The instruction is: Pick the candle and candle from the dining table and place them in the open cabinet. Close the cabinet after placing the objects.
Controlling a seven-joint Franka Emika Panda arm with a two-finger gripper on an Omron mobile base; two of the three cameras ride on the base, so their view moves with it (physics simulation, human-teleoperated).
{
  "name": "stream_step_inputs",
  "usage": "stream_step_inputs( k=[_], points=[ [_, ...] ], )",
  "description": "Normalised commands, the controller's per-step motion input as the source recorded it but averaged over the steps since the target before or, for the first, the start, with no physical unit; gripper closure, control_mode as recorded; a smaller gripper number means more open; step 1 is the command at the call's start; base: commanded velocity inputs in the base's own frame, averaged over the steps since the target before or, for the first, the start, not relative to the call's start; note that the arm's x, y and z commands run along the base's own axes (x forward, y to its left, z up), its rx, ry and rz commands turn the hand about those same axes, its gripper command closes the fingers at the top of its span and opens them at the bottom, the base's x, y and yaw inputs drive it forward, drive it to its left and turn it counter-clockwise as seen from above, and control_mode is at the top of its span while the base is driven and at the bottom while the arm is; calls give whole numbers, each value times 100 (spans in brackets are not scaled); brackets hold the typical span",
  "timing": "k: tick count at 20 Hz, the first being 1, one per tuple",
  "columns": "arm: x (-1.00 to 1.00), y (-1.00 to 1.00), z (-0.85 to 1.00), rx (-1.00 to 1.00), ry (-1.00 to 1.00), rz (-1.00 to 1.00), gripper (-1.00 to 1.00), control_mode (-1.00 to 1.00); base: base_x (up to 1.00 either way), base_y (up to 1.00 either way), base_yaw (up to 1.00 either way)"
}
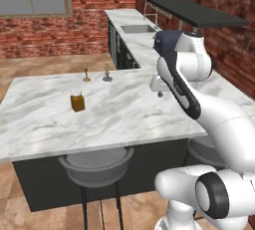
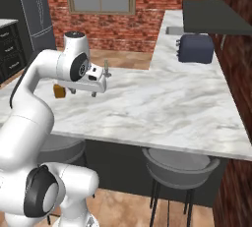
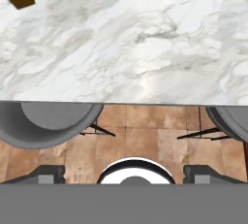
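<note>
Marble dining table is passing beneath my wide-open, empty gripper; I am judging this the approach, reaching next toward the brass candle and silver candle standing far across.

Tabletop is seen in white, grey-veined marble over a dark base. Carton amber-orange. Candles cream: one holder brass-gold, one grey-silver. Stools grey. Walls red brick.

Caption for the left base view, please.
Arm raised over the marble dining table, claw open; brass candle and silver candle stand untouched beyond an amber carton.
</note>
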Motion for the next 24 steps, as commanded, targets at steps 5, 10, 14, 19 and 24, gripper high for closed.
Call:
stream_step_inputs(
  k=[5, 10, 14, 19, 24],
  points=[
    [0, 0, 0, 0, 0, 0, -100, 100, -63, 20, 0],
    [0, 0, 0, 0, 0, 0, -100, 100, -87, 37, 0],
    [0, 0, 0, 0, 0, 0, -100, 100, -69, 85, -1],
    [0, 0, 0, 0, 0, 0, -100, 100, 2, 100, -33],
    [0, 0, 0, 0, 0, 0, -100, 100, 50, 100, -45]
  ],
)
